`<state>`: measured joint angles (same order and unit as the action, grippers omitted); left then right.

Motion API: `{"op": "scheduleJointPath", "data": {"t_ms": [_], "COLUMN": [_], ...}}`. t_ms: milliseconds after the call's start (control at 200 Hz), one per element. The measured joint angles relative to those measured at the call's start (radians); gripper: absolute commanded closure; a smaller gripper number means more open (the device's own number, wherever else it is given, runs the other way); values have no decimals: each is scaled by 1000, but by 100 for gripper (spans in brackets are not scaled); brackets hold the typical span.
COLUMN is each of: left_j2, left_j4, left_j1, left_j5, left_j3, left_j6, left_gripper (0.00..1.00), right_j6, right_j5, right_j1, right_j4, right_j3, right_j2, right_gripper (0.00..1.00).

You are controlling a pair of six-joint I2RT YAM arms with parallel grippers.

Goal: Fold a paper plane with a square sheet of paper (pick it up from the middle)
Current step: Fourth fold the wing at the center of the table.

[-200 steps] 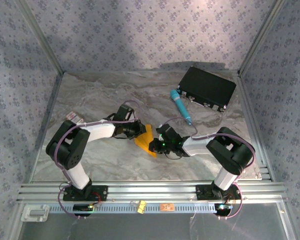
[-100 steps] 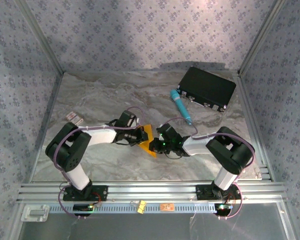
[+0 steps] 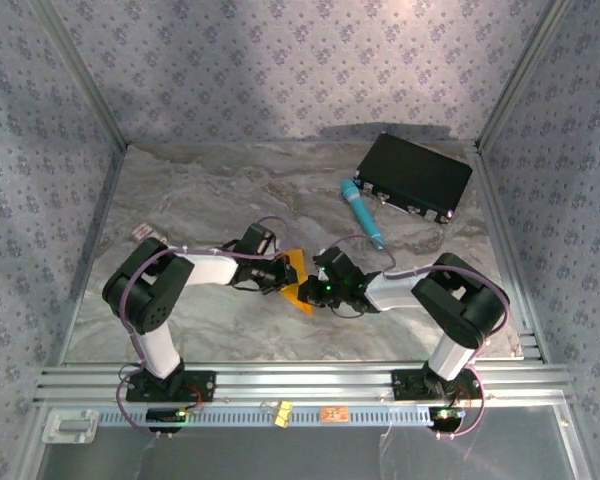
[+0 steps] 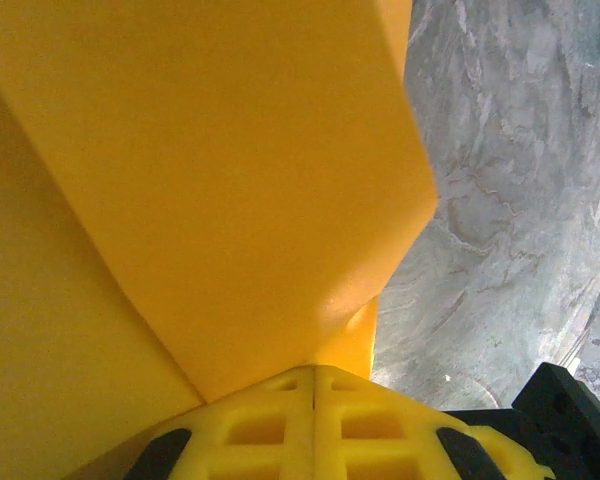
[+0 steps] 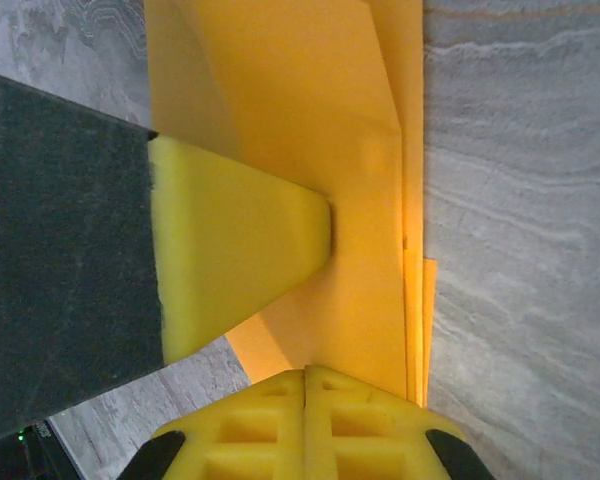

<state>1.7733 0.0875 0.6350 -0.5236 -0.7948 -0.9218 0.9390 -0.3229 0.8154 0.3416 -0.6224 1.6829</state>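
The orange-yellow sheet of paper [image 3: 294, 277], folded into several layers, stands on edge at the table's middle between my two grippers. My left gripper [image 3: 278, 272] is shut on its left side. In the left wrist view the paper [image 4: 210, 180] fills most of the frame and runs into the closed yellow jaws of the left gripper [image 4: 313, 375]. My right gripper [image 3: 318, 289] is shut on the paper's right side. In the right wrist view the stacked paper edges [image 5: 412, 250] show above the closed right gripper [image 5: 305, 373], with a left fingertip [image 5: 240, 260] pressed on the sheet.
A teal pen-like cylinder [image 3: 363, 213] lies behind the right gripper. A black box [image 3: 415, 177] sits at the back right. A small white-and-red card [image 3: 144, 232] lies by the left arm's elbow. A metal rail [image 3: 300, 380] borders the near edge.
The left gripper has shifted a little nearer and toward the right gripper and closed on the paper. Its elbow has swung inward. The right arm has held still.
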Motion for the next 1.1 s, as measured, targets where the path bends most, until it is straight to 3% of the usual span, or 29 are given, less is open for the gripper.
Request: {"op": "scheduleJointPath", "data": {"t_ms": [715, 1099], "left_j2": [29, 30], "left_j4": [-43, -46], "left_j1": [-1, 0], "left_j5": [-19, -20], "left_j3": [-45, -47], "left_j6": [24, 24], "left_gripper": [100, 100], "right_j6": [-49, -30], "right_j5": [-29, -11], "right_j1": [-8, 11], "right_j4": [-150, -67], "right_j3": [-87, 84], "right_j2": [-11, -110], "right_gripper": [95, 95]}}
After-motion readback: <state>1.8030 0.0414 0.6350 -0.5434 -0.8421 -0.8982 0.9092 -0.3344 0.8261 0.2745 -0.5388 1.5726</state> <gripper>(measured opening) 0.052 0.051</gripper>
